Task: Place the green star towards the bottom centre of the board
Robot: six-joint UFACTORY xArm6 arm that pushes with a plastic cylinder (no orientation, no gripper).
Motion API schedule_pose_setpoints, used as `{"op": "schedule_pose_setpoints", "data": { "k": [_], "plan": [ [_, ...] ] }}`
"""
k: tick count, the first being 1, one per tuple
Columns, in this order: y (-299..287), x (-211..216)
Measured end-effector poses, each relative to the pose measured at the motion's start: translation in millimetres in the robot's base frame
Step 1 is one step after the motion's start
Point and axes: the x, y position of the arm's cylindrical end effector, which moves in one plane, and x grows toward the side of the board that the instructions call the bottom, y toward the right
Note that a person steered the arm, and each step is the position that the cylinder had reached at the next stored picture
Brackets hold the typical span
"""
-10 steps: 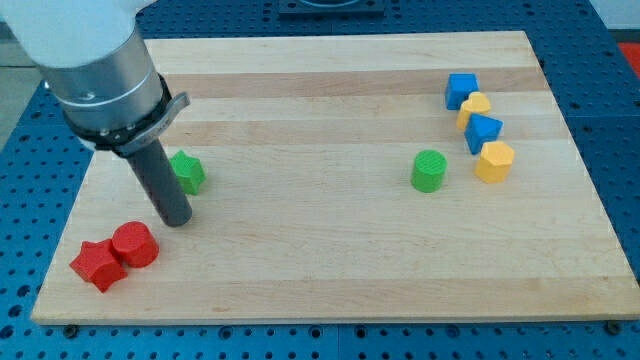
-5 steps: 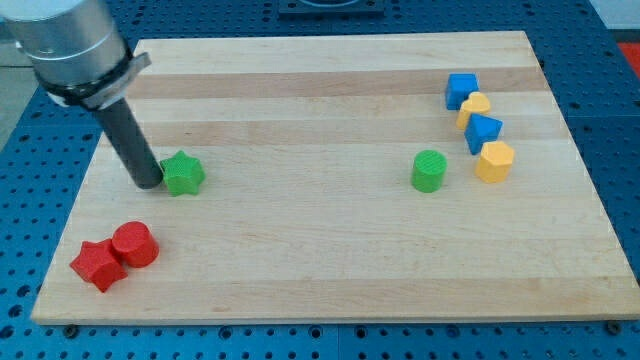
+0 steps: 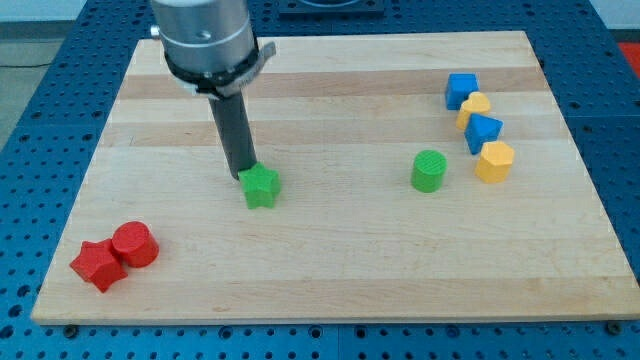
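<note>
The green star (image 3: pixel 261 186) sits left of the board's centre, my tip (image 3: pixel 243 176) touching its upper-left edge.

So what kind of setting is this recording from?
Probably a robotics lab bench: a pale wooden board lies on a blue perforated metal table, with small coloured blocks such as the green star-shaped block, which my tip touches.

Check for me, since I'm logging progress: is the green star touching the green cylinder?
No, the green star sits apart, well toward the view's left of the green cylinder.
</note>
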Motion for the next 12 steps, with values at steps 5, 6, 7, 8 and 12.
{"op": "schedule_pose_setpoints", "data": {
  "k": [5,6,7,8,12],
  "plan": [
    [70.2,39.9],
    [69.3,55.8],
    [68.2,65.7],
    [68.2,74.1],
    [99.9,39.5]
  ]
}}
